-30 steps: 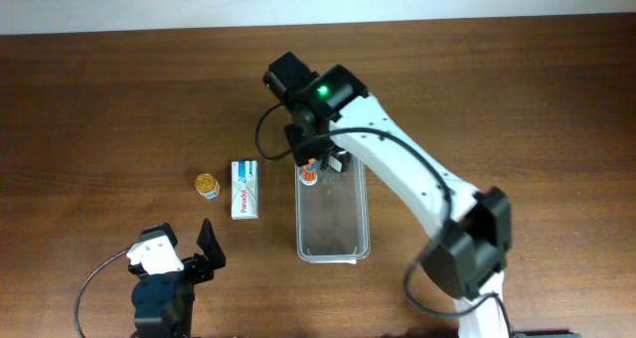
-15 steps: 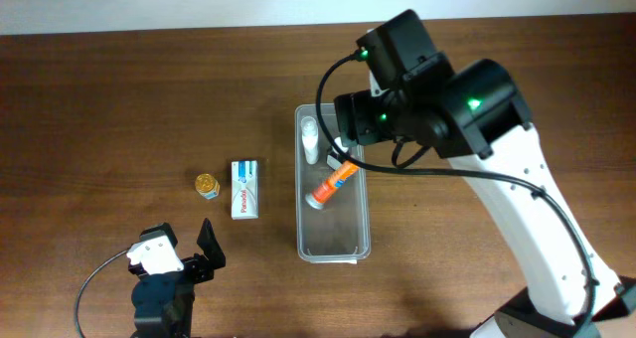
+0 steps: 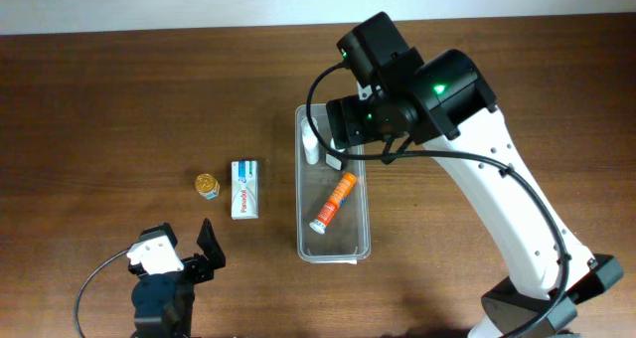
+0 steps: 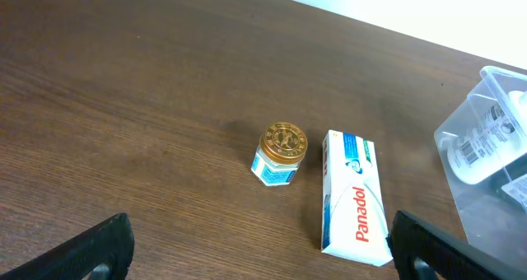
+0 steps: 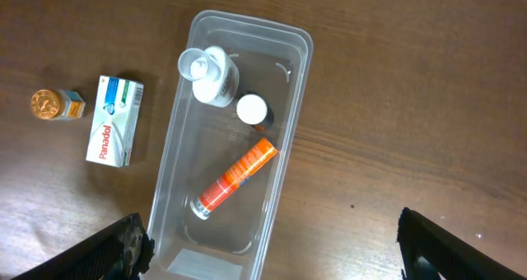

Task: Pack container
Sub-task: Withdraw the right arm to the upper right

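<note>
**Packing, partly done.** Nearest the base, the left gripper (image 4: 263,251) sits spread wide and empty. Beyond it, a small gold-lidded glass jar (image 4: 280,154) and a white Panadol carton (image 4: 354,199) lie unpacked, just left of the long clear plastic container (image 5: 247,222) at mid-table. Inside it, near to far, are an orange tube (image 5: 233,179), a small white-capped vial (image 5: 252,109) and a white bottle (image 5: 216,76). The right gripper (image 5: 272,251) hangs above, fingers apart, holding nothing. Likely next is a pick of the carton or jar, which calls for a squared descent over it.
</note>
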Motion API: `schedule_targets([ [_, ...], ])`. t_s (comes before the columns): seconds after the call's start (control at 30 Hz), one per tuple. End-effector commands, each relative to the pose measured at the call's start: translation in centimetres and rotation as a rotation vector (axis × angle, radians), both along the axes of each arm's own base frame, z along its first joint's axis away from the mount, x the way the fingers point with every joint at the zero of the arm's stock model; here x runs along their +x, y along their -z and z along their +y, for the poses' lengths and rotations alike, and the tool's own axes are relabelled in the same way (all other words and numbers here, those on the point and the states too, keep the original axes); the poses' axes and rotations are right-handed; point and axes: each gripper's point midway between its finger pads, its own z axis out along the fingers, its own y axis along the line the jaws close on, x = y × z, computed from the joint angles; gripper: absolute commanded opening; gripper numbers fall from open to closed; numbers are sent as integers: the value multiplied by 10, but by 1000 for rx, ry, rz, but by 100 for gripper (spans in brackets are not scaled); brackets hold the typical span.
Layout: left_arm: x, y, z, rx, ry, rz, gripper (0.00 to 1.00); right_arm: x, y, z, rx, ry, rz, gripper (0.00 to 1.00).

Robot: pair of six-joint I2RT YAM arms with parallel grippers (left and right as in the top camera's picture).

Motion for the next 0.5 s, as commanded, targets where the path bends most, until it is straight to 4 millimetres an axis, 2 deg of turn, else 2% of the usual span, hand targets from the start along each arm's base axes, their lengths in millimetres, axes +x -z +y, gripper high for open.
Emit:
schedule_targets([
  [0.0, 0, 0, 0, -1, 3, -4, 99, 9, -6, -26, 18, 134, -15, 91],
  [0.2, 0, 0, 0, -1, 3, -4, 99, 21, -10, -78, 82, 313, 14, 94],
  [0.27, 0, 0, 0, -1, 3, -4, 99, 22, -8, -101, 92, 406, 40, 99],
  [0.33, 0, 0, 0, -1, 3, -4, 99, 23, -5, -130, 98, 518, 61, 99],
  [0.47, 0, 0, 0, -1, 3, -5, 99, 22, -3, -173, 140, 666, 95, 98],
])
